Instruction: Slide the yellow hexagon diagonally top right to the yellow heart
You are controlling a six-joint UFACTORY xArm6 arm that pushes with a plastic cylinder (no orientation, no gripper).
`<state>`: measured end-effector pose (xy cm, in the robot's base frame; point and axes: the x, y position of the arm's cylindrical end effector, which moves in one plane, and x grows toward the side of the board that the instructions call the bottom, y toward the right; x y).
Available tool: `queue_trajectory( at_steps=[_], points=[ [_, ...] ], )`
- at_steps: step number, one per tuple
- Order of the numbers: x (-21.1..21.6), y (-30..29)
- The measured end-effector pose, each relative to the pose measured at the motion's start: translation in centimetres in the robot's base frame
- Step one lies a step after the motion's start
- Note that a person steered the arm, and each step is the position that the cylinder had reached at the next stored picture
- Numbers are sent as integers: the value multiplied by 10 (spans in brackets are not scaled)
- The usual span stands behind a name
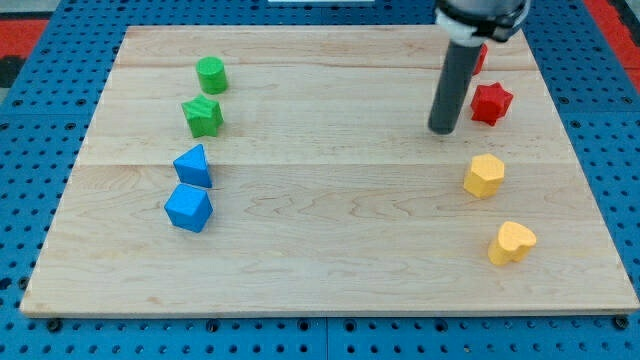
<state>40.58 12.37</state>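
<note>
The yellow hexagon (484, 175) lies at the board's right side. The yellow heart (511, 242) lies below it and slightly to the right, about a block's width apart. My tip (442, 130) touches the board above and to the left of the yellow hexagon, with a small gap between them. The dark rod rises from the tip toward the view's top.
A red star (491, 102) lies right of my tip, and another red block (480, 58) is partly hidden behind the rod. A green cylinder (211, 74), a green star (203, 116), a blue triangle (193, 166) and a blue hexagon-like block (188, 208) stand on the wooden board (320, 250) at left.
</note>
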Motion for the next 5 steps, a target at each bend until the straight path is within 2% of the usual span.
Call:
queue_trajectory(
  at_steps=[1, 2, 4, 5],
  points=[
    [42, -30],
    [79, 23],
    [85, 56],
    [77, 11]
  ],
)
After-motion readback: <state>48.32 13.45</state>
